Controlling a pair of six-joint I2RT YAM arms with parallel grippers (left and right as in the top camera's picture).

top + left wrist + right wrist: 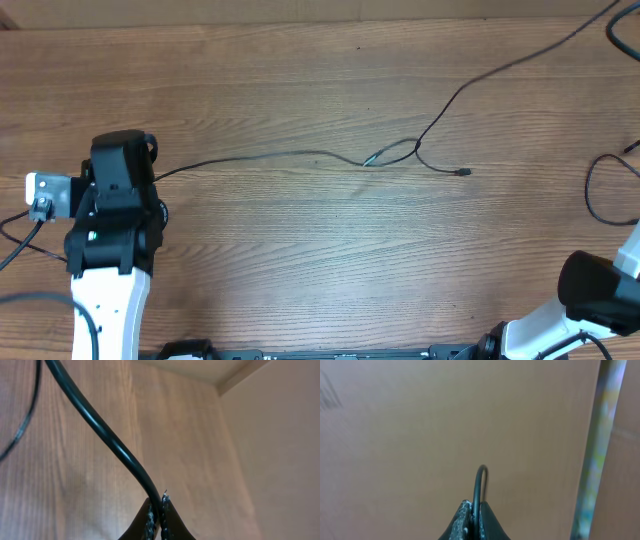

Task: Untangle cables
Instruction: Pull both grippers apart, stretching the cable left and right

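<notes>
Pinched in the left end effector, whose jaws are closed to a sliver, is one of the cables. It rises from the fingertips and runs off over the bench.

Overhead, that strand lies nearly straight from the left arm to a small knot mid-bench. A short tail ends in a plug near the knot. A long run climbs to the far right corner and leaves view.

The right end effector is likewise clamped on a thin black loop, facing a plain brown surface. It sits outside the overhead view, so I cannot tell which strand that is.

The step looks like drawing the lines apart, with one crossing left to free. The next move probably calls for a grip nearer the knot, or feeding the plug end back through it, since pulling harder could cinch it.

Room is tight on the left, where the arm already sits near that side. A slack curl lies near the right edge. Bare bench is widest in front of the knot.
</notes>
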